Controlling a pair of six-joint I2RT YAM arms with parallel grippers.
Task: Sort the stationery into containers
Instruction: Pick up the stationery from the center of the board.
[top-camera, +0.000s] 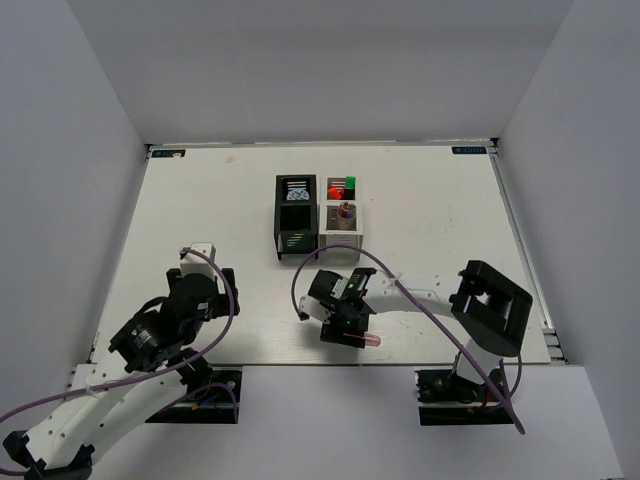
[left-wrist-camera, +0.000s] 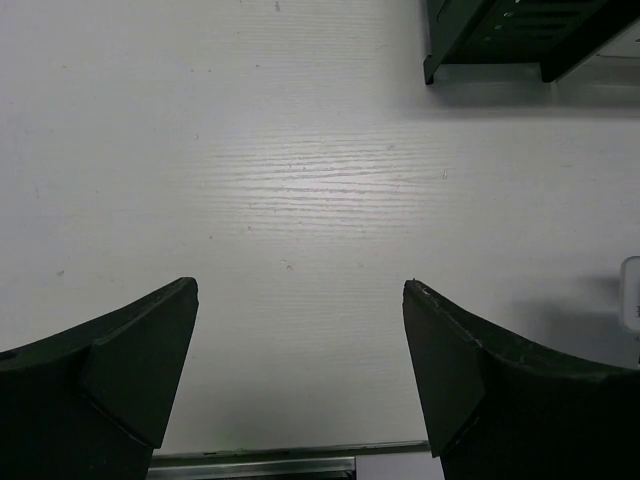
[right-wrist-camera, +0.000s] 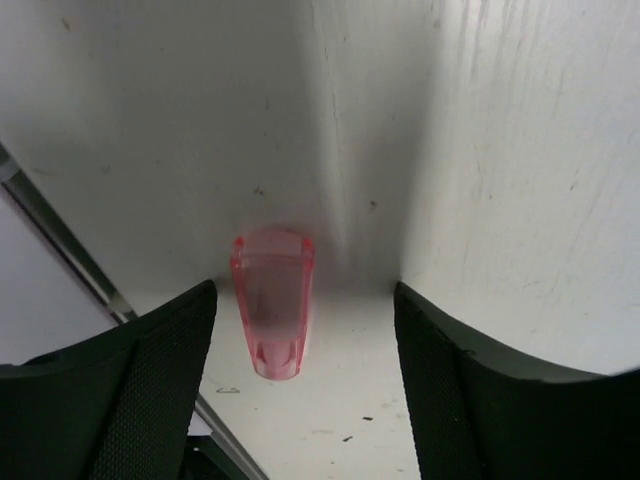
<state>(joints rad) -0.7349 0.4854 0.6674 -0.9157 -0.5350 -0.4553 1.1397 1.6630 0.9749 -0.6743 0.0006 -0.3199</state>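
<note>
Here, left gripper (left-wrist-camera: 300, 380): fingers spread wide with nothing between them, hovering over bare table (left-wrist-camera: 300, 180), the black box (left-wrist-camera: 500, 30) ahead and to its right.
black box: left one of the adjoining pair; a blue-white tape roll (top-camera: 296, 189) sits in its far compartment, and something pale green in the near one is too small to identify.
white-grey box (top-camera: 340, 238): touches the black box's right side; a green cap (top-camera: 350, 182) and an orange cap (top-camera: 337, 188) stand up from the far compartment, and a pinkish item sits in the near one.
pink-clear tube (right-wrist-camera: 272, 310): lies flat on the table near the front edge, well apart from the boxes.
right gripper (right-wrist-camera: 302, 290): released, set low, with fingers straddling the tube and neither one touching it.
step in hand: probably picking up the tube.
doing it well: the tube lies closer to one finger, so centre first so that both pads meet it together. Grip the wider body and close gently, since a smooth round tube could roll or squirt out, and the table edge is close.
counts: two grippers, two boxes, four compartments, one tape roll, two caps showing, one loose tube.
</note>
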